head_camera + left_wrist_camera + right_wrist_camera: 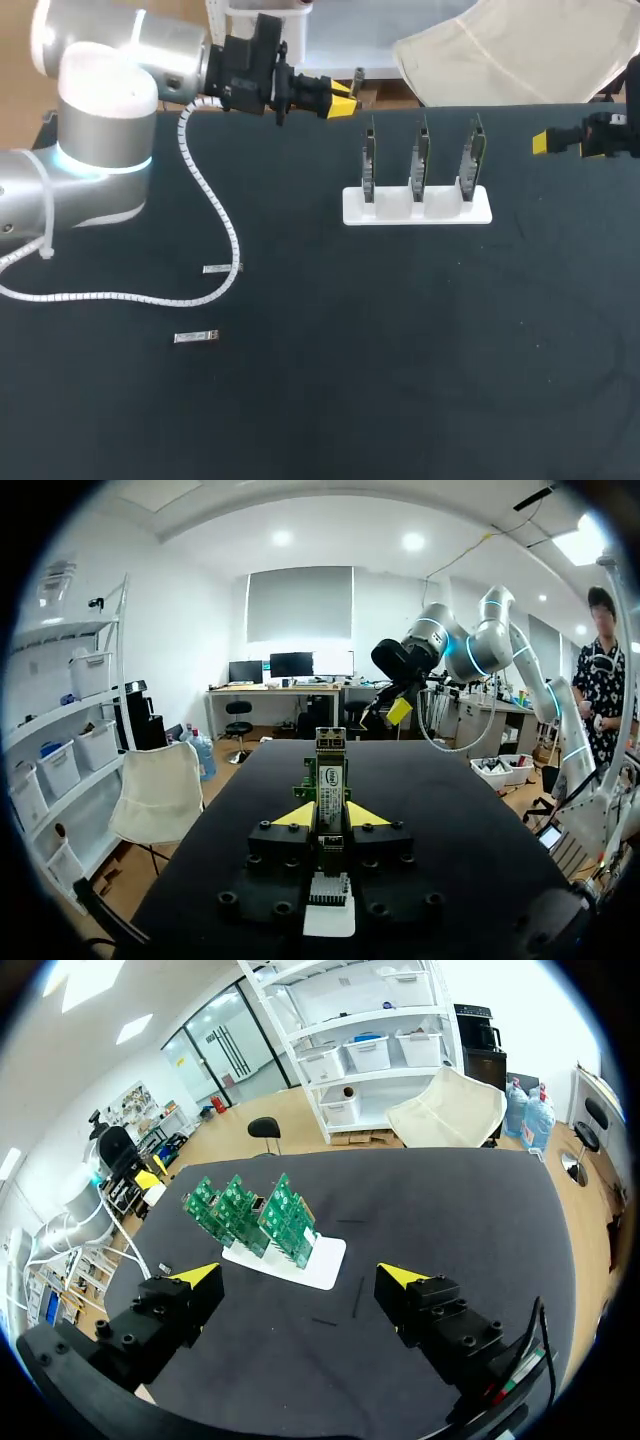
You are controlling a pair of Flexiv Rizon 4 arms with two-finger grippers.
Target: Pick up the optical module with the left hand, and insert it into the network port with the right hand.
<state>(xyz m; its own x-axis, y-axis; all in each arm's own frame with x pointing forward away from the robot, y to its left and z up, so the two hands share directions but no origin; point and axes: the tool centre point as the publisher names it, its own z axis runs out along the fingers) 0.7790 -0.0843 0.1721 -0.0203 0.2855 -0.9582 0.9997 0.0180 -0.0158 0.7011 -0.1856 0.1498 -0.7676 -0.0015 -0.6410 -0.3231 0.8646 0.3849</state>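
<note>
My left gripper [343, 100] hangs over the table's far edge, left of the stand, shut on an optical module [330, 778]. The module is slim, with a white label and a metal end, and it sticks out ahead of the yellow fingertips [291, 816]. A white stand [417, 207] holds three upright green network boards [421, 156] at the back middle. My right gripper [549, 141] is at the far right, level with the boards, open and empty; in its own view the right gripper [300, 1275] faces the boards [250, 1210]. Two spare modules [222, 268] [196, 337] lie at the left.
A white coiled cable [215, 215] trails from my left arm across the table's left side, close to the nearer spare module. The black tabletop [420, 360] stretches in front of the stand.
</note>
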